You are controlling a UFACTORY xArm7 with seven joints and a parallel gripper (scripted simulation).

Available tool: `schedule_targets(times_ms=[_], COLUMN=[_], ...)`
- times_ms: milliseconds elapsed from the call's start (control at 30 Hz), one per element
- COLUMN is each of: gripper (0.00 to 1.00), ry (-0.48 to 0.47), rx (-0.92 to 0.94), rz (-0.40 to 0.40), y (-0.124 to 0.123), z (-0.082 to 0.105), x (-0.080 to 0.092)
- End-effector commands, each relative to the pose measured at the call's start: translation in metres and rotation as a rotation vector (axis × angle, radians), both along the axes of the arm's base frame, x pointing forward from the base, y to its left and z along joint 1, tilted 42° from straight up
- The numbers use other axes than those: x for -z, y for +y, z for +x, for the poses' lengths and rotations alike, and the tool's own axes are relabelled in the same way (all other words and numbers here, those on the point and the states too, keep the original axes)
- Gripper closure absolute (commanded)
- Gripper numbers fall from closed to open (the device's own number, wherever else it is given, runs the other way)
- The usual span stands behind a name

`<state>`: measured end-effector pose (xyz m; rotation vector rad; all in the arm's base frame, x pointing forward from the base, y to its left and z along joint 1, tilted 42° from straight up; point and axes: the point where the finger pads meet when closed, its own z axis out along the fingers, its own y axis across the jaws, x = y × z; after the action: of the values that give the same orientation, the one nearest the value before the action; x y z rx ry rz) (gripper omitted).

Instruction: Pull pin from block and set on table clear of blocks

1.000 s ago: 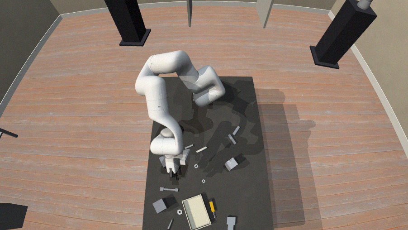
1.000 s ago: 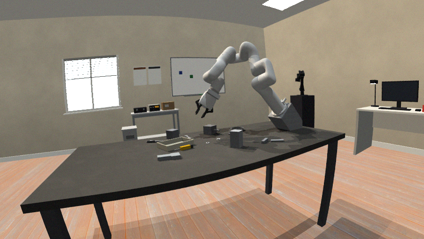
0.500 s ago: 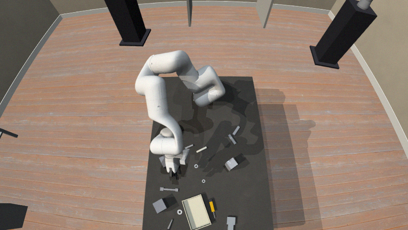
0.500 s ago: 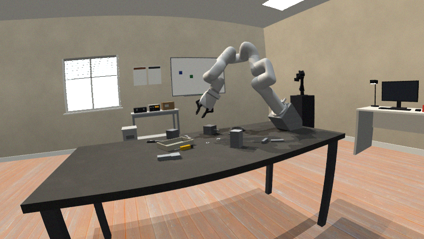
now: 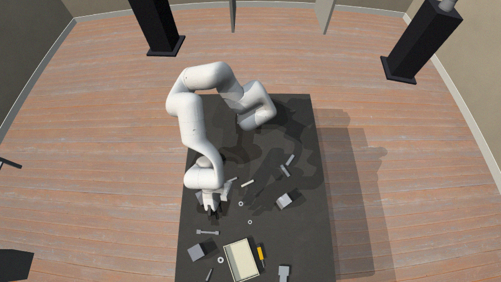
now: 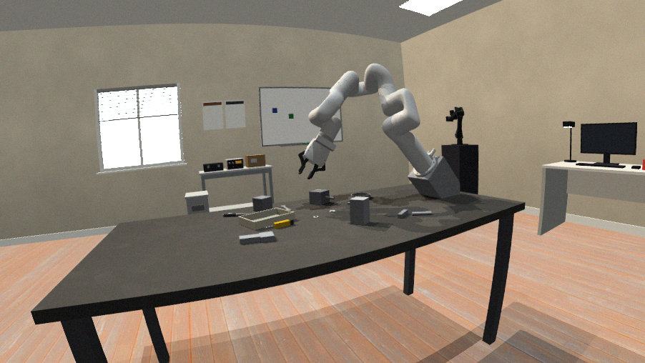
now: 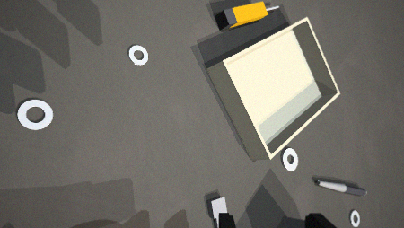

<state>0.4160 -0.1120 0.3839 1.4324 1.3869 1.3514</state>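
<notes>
The pin's block point(image 6: 319, 196) is a small grey cube standing on the dark table. The pin point(image 6: 330, 196) sticks out sideways from its right face. In the overhead view the block point(image 5: 225, 190) is partly hidden under my wrist, and the pin point(image 5: 231, 179) shows at its far side. My gripper point(image 6: 309, 171) hangs well above the table, up and to the left of the block, tilted. Its fingers are apart with nothing between them. From overhead the gripper point(image 5: 213, 211) is on the near side of the block. In the wrist view only the fingertips show, at the bottom edge.
A taller grey block point(image 6: 360, 210) stands to the right and a third block point(image 5: 196, 251) nearer the front. A cream tray point(image 7: 274, 85) and a yellow cutter point(image 7: 244, 13) lie below my wrist. A bolt point(image 5: 207, 231), washers point(image 7: 35, 114), a threaded rod point(image 5: 247, 183) and a pen point(image 7: 339, 187) are scattered about.
</notes>
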Motion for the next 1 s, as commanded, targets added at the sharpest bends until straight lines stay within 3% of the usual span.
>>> schedule_targets(times_ms=[0,967], gripper=[0.57,0.57], ry=[0.002,0.044], rx=[0.0,-0.009], rz=[-0.005,-0.039], y=[-0.002,-0.009], z=[-0.001,-0.01], x=[0.0,0.012])
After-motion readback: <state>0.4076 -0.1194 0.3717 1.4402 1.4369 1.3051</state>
